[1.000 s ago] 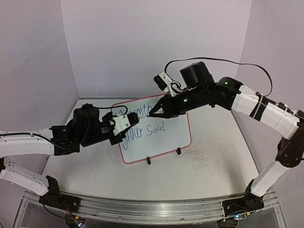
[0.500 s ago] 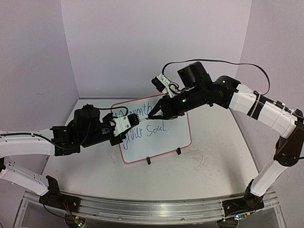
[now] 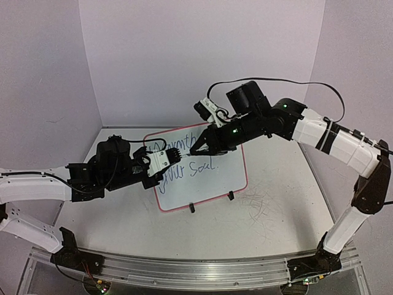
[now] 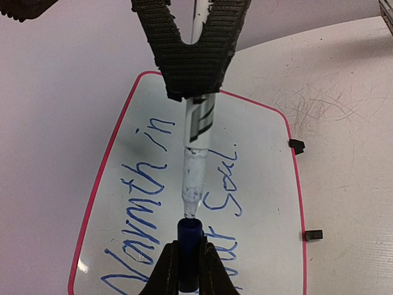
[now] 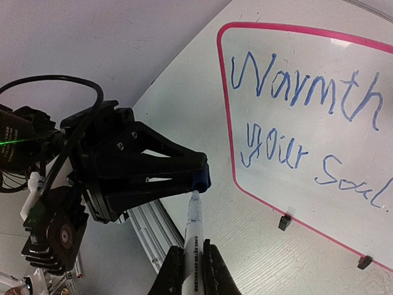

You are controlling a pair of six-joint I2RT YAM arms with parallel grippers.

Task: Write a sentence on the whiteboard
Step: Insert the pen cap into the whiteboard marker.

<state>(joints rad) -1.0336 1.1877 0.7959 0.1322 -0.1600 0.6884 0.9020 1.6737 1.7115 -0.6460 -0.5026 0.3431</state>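
Note:
The whiteboard [image 3: 206, 181], pink-framed, stands on the tabletop and bears the sentence [image 3: 184, 157] in blue script, "Warmth in your Soul". It also shows in the left wrist view [image 4: 264, 203] and the right wrist view [image 5: 307, 196], with the sentence [image 4: 141, 203] [image 5: 301, 92]. My left gripper [image 4: 189, 255] is shut on a blue marker cap [image 4: 190, 236]. My right gripper [image 5: 192, 255] is shut on a white marker [image 5: 193, 224]. The marker [image 4: 198, 153] points tip-first at the cap's mouth, just above the board. The cap [image 5: 200, 179] meets the tip in the right wrist view.
The board's wire stand has black feet [image 3: 192, 208] [image 3: 231, 196]. Faint grey scribbles [image 3: 261, 206] mark the tabletop to the board's right. Purple walls close the back and sides. An aluminium rail [image 3: 184, 270] runs along the near edge.
My right arm has shifted slightly left and down, bringing the marker tip closer to the cap. The left arm has stayed still.

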